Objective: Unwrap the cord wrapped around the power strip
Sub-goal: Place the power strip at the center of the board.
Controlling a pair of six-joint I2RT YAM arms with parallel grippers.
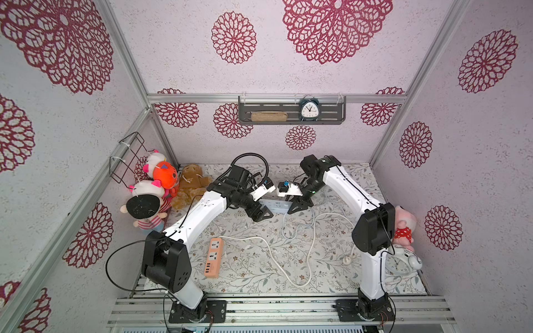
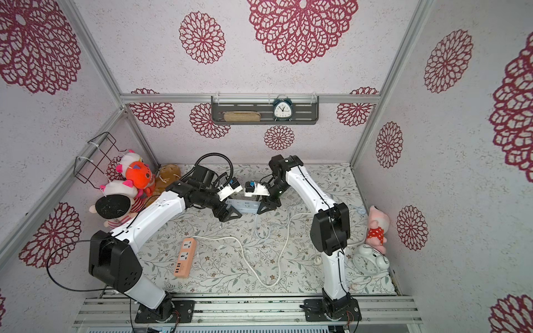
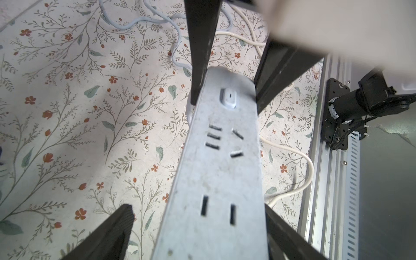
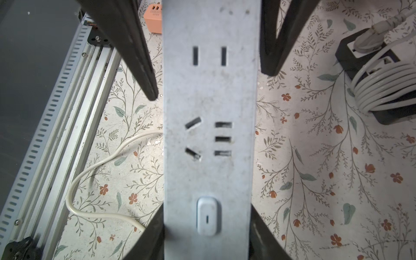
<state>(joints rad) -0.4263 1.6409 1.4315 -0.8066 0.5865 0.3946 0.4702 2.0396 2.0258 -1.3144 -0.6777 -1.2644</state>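
Power strip (image 1: 275,206) sits at the back-centre of the table, spanned between both arms and raised off the floral cloth (image 1: 239,276). It's a flat bar of matte pale blue-grey plastic with rounded corners, its face scuffed and speckled with grime. I see no readable brand. The only mark is a short dash on the rounded-rectangle switch (image 4: 207,216). Sockets are plain dark slots: one straight pair, two angled, and three short bars stacked. Right gripper (image 4: 207,216) is clamped on the switch end, with black fingers tight against both long edges. Left gripper (image 3: 198,216) straddles the other end with its jaws apart. One finger shows a clear gap to the strip's side, the other is right at the edge. The cord (image 3: 127,28) is pale blue and round, and lies in loose waves on the cloth beyond the switch end. Nearer the front lies an orange strip (image 1: 214,257) of glossy plastic. The print on its end is too blurred to read. Its cream cord (image 1: 245,237) snakes across the cloth and passes under the held strip. Behind, there's a black block (image 4: 346,58) with a white cord (image 4: 380,90) wound round it in tight, neat loops.
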